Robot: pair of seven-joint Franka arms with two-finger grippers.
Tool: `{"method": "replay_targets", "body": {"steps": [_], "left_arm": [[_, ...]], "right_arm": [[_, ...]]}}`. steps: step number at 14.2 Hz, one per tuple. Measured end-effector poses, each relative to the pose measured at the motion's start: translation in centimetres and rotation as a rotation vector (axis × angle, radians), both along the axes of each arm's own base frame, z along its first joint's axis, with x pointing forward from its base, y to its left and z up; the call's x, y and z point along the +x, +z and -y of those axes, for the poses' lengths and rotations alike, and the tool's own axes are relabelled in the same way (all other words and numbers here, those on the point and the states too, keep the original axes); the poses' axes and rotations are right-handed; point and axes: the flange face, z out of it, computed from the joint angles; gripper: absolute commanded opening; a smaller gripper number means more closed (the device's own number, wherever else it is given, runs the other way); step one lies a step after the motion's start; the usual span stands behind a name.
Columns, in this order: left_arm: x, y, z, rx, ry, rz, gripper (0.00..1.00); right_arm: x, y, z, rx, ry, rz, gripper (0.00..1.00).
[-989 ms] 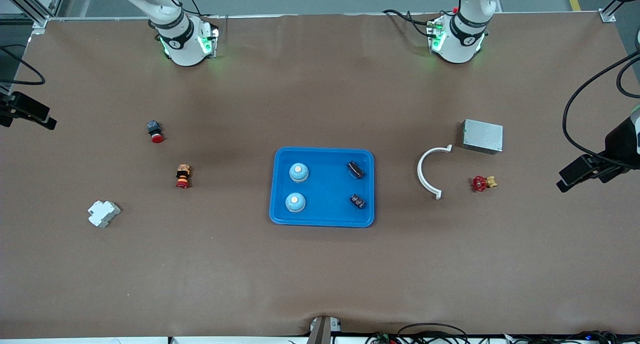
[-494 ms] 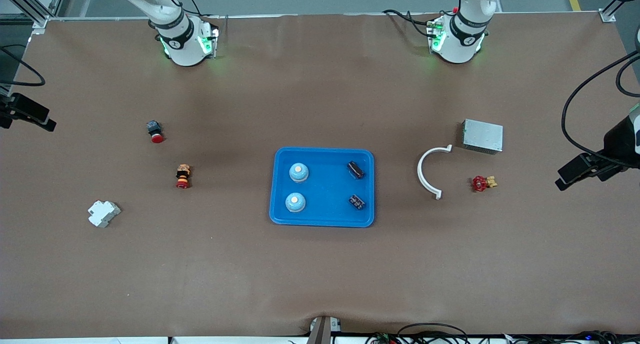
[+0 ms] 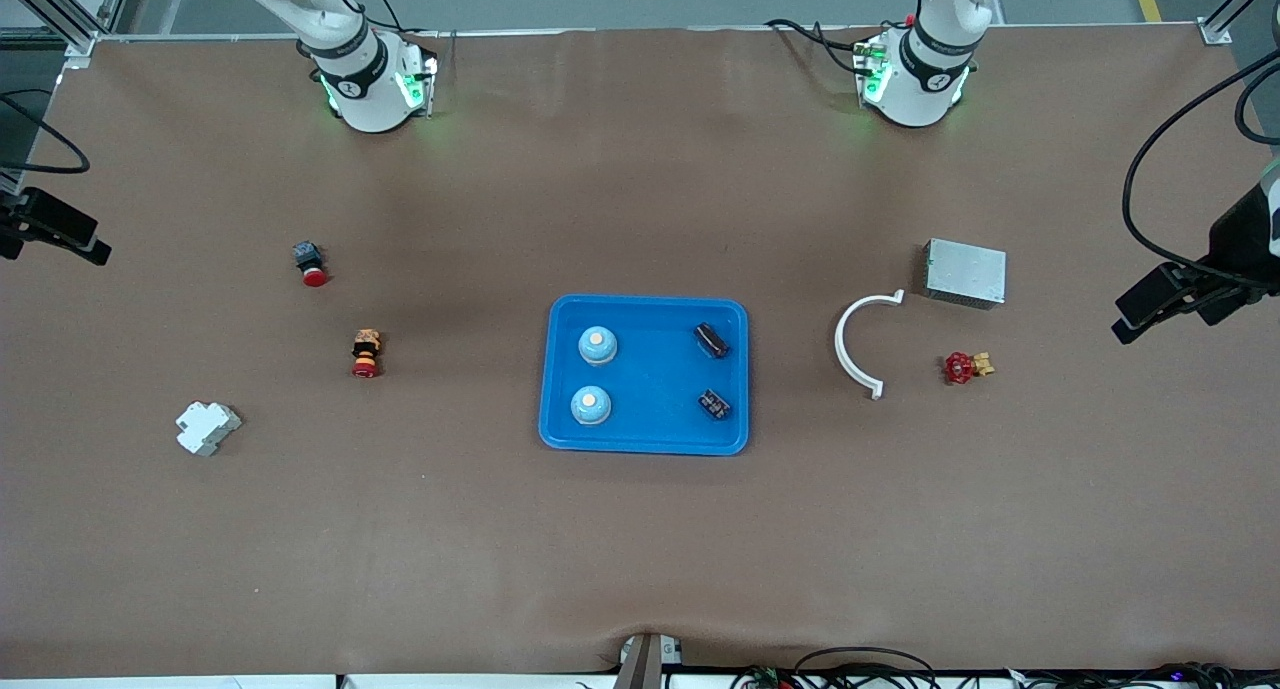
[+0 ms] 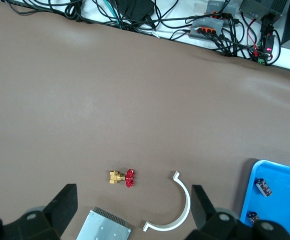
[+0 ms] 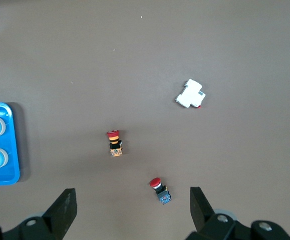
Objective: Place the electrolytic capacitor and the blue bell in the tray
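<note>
- I saw the white breaker block (image 3: 207, 428) nearest the front camera, toward the right arm's end of the table (image 3: 640, 549).
- The blue tray (image 3: 645, 439) sat mid-table. In it I counted two blue bells and two capacitors, all apart from each other.
- The nearer blue bell (image 3: 590, 405) and the nearer capacitor (image 3: 714, 404) lay in the tray's front half, the bell toward the right arm's end.
- The farther blue bell (image 3: 597, 344) and the farther capacitor (image 3: 711, 340) lay in the tray's other half, in the same arrangement.
- Outside the tray: a red valve (image 3: 964, 367), a white curved clip (image 3: 850, 344) beside it, and a grey metal box (image 3: 964, 273) farther from the camera, all toward the left arm's end.
- Toward the right arm's end: a yellow-red push button (image 3: 366, 354), and a red-capped switch (image 3: 309, 263) farther still.
- The left gripper (image 4: 132, 210) hung up high over the box and clip, fingers spread wide, holding nothing.
- The right gripper (image 5: 132, 210) hung up high over the red-capped switch, fingers spread wide, empty.
</note>
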Motion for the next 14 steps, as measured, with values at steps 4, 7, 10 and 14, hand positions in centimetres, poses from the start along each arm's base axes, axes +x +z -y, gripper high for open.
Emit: {"method": "replay_targets", "body": {"steps": [4,7,10,14], "left_arm": [[-0.1,-0.7,-0.7,0.002,0.012,-0.014,1.00],[0.0,-0.9,-0.6,0.008,-0.015,-0.015,1.00],[-0.4,0.3,-1.8,0.016,-0.057,0.006,1.00],[-2.2,3.8,-1.7,0.009,-0.068,0.022,1.00]], "right_arm": [[0.0,0.0,0.0,0.000,0.000,0.000,1.00],[0.0,0.0,0.0,0.000,0.000,0.001,1.00],[0.0,0.0,0.0,0.000,-0.001,0.002,1.00],[0.0,0.0,0.0,0.000,-0.001,0.001,1.00]]}}
